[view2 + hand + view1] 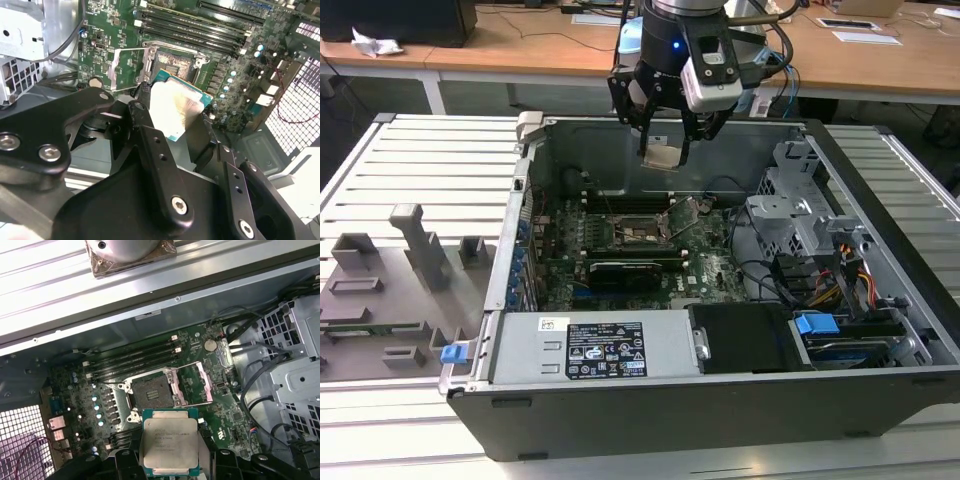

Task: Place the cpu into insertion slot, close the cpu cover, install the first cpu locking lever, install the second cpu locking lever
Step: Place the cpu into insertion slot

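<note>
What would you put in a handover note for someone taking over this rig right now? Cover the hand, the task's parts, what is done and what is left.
The hand is shut on the cpu, gripping it by its edges above the open computer case, clear of the board.
The insertion slot is empty and uncovered.
The cpu cover is swung open beside the slot.
Done: the cpu is in the hand, nothing more.
Left: all four steps; the cpu is not yet in the slot.
</note>
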